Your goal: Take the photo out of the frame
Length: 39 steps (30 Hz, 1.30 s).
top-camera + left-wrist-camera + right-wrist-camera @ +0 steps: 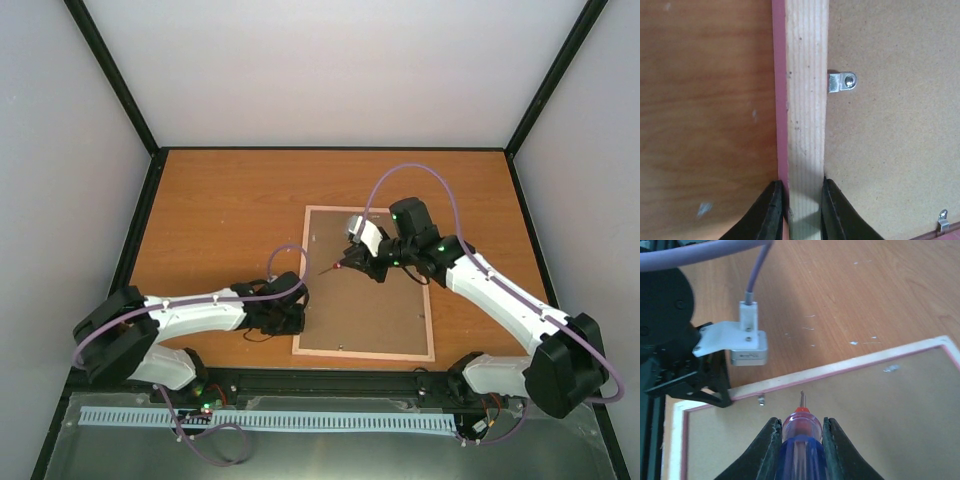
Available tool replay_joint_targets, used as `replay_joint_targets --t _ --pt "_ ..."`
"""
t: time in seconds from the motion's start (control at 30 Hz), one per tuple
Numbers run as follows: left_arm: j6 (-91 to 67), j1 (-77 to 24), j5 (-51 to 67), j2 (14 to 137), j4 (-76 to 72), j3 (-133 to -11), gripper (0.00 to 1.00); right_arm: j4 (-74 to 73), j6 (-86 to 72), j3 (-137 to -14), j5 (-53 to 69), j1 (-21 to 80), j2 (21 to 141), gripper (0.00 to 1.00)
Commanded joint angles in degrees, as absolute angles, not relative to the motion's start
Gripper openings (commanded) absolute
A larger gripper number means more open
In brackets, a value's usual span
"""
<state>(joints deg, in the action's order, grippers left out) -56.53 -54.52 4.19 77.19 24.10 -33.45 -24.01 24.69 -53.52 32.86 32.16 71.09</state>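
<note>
The frame [380, 320] lies face down on the table, brown board back up. The photo is hidden under the board. My left gripper [300, 315] is shut on the frame's left rail; in the left wrist view its fingers [772, 212] press both sides of the pale wooden rail [806, 100]. My right gripper [362, 262] hovers over the board's upper part, shut on a blue and red screwdriver [801, 440]. The tip of the screwdriver points toward the left rail [840, 371], short of a small metal clip [760, 400].
A metal clip [842, 81] is screwed to the board beside the rail, and another clip [942, 220] sits by the bottom rail. The left arm's wrist camera [747, 340] is close ahead of the screwdriver. Bare wooden table [220, 220] surrounds the frame.
</note>
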Motion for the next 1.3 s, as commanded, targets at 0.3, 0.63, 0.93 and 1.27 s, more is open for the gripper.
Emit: replay_joint_targets --t 0.3,0.63,0.93,1.27 --pt "-54.2 -54.9 -1.3 81.4 13.5 -34.0 0.01 -29.0 27.2 -57.5 37.6 37.8 78.5 0.03" --pt "-56.2 -55.0 -1.4 77.1 10.1 -28.7 0.01 -29.9 25.4 -60.4 32.7 42.2 84.3 0.03" --pt "-56.2 -54.9 -1.0 76.4 9.6 -28.2 0.01 -28.1 24.1 -60.5 24.4 45.4 85.3 0.03" --pt "-56.4 -55.0 -0.1 75.3 9.7 -28.4 0.01 -26.4 23.1 -60.0 19.3 45.4 85.3 0.03"
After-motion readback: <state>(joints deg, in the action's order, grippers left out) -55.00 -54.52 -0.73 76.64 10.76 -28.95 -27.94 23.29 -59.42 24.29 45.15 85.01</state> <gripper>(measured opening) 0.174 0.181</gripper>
